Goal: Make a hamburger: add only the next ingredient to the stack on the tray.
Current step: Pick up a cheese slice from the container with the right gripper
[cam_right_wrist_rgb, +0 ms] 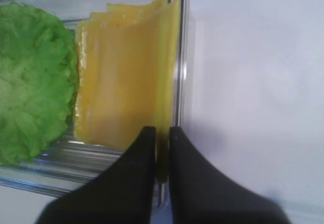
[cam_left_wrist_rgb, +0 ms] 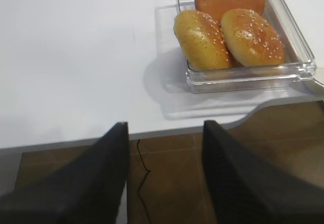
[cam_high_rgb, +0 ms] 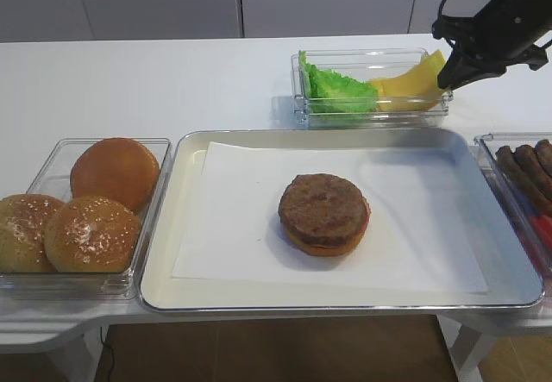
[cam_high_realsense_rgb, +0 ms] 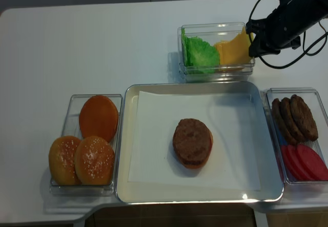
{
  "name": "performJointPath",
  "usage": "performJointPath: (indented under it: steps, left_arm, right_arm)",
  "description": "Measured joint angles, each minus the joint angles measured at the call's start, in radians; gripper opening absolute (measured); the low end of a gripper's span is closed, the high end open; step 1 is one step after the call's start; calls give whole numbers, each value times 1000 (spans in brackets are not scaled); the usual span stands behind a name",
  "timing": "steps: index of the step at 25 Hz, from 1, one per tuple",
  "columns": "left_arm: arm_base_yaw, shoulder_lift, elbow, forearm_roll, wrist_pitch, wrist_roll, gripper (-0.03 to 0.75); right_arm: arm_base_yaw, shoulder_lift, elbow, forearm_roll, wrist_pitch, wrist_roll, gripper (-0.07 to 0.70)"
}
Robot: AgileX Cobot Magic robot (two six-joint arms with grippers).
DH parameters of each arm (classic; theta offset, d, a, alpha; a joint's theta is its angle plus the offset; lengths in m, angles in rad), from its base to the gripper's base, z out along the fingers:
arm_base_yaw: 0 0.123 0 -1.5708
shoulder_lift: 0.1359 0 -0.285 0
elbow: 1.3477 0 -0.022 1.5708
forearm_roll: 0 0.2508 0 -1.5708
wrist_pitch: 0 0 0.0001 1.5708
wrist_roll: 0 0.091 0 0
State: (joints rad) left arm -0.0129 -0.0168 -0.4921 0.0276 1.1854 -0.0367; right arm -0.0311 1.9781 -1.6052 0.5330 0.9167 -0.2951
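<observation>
Several yellow cheese slices point(cam_right_wrist_rgb: 126, 72) lie in the right half of a clear bin point(cam_high_rgb: 371, 115) behind the tray. The top slice's right edge is bent up along the bin wall, and my right gripper point(cam_right_wrist_rgb: 162, 133) is shut on that edge. In the high views this gripper point(cam_high_rgb: 447, 80) hangs at the bin's right end beside the cheese point(cam_high_realsense_rgb: 231, 50). The stack point(cam_high_rgb: 324, 212), a brown patty on a flat bun half, sits mid-tray point(cam_high_rgb: 345, 134) on white paper. My left gripper point(cam_left_wrist_rgb: 164, 128) is open and holds nothing, over the table's front edge near the buns.
Green lettuce point(cam_high_rgb: 336, 89) fills the left half of the cheese bin. A clear bin with three whole buns point(cam_high_rgb: 86, 209) stands left of the tray. A bin of patties and red slices point(cam_high_realsense_rgb: 297, 135) stands to its right.
</observation>
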Motion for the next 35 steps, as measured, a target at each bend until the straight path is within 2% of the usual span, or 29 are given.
performJointPath:
  steps: [32,35]
  left_arm:
    - [0,0,0,0,0,0,349]
    - [0,0,0,0,0,0,349]
  right_arm:
    - [0,-9,0,-11,11,2,48]
    - [0,-9,0,-11,11,2,69]
